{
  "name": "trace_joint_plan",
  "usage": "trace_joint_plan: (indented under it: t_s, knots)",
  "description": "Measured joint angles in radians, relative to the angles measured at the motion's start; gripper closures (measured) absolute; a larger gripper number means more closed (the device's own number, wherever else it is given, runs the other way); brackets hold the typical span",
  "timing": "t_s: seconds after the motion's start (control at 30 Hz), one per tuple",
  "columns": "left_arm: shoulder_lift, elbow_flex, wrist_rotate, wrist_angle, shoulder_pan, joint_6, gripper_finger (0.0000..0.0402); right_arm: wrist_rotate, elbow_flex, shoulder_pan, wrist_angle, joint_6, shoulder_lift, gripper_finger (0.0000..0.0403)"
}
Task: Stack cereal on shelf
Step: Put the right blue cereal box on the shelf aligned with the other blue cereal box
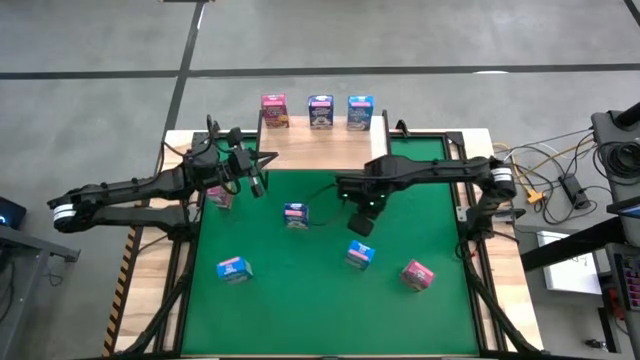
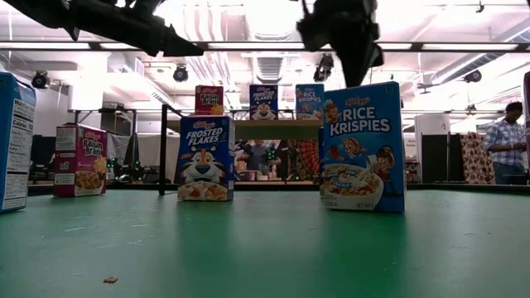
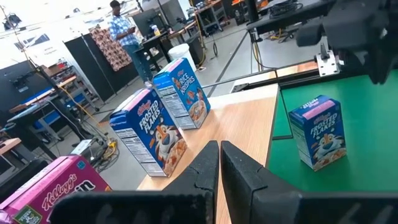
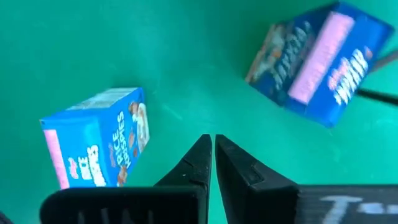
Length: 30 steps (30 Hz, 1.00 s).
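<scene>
Three cereal boxes stand upright in a row on the light-wood shelf (image 1: 320,146) at the mat's far edge: one pink (image 1: 273,110) and two blue (image 1: 320,111) (image 1: 360,111). Several more stand on their bases on the green mat, among them a blue Frosted Flakes box (image 1: 295,215) and a blue Rice Krispies box (image 1: 360,255). My right gripper (image 1: 362,222) points down above the mat between these two, shut and holding nothing; its wrist view shows both boxes (image 4: 96,146) (image 4: 317,62). My left gripper (image 1: 258,185) is level near the shelf's left end, shut (image 3: 219,155) and holding nothing.
A pink box (image 1: 417,274) stands at the mat's near right, a blue one (image 1: 233,268) at the near left, and a pink one (image 1: 220,196) under the left arm. Black frame rails border the mat. A person (image 2: 505,136) stands in the room beyond the table.
</scene>
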Motion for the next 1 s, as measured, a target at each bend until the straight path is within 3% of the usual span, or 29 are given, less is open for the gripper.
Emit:
trace_joint_plan:
  t_s: [0.17, 0.33, 0.5, 0.63, 1.0]
  knots:
    - [0.0, 0.0, 0.0, 0.0, 0.0, 0.0, 0.0401, 0.036, -0.11, 0.001, 0.122, 0.032, -0.123, 0.039]
    - [0.001, 0.0, 0.0, 0.003, 0.0, 0.0, 0.0401, 0.17, -0.238, 0.001, 0.299, 0.108, -0.237, 0.039]
    - [0.002, 0.0, 0.0, 0.004, 0.0, 0.0, 0.0401, 0.242, -0.313, -0.005, 0.331, 0.226, -0.292, 0.0382]
    - [0.004, 0.0, 0.0, 0.002, 0.0, 0.0, 0.0401, 0.26, -0.352, -0.004, 0.332, 0.272, -0.297, 0.0343]
    - [0.006, 0.0, 0.0, 0.002, 0.0, 0.0, 0.0401, 0.347, -0.37, -0.018, 0.339, 0.287, -0.258, 0.0185]
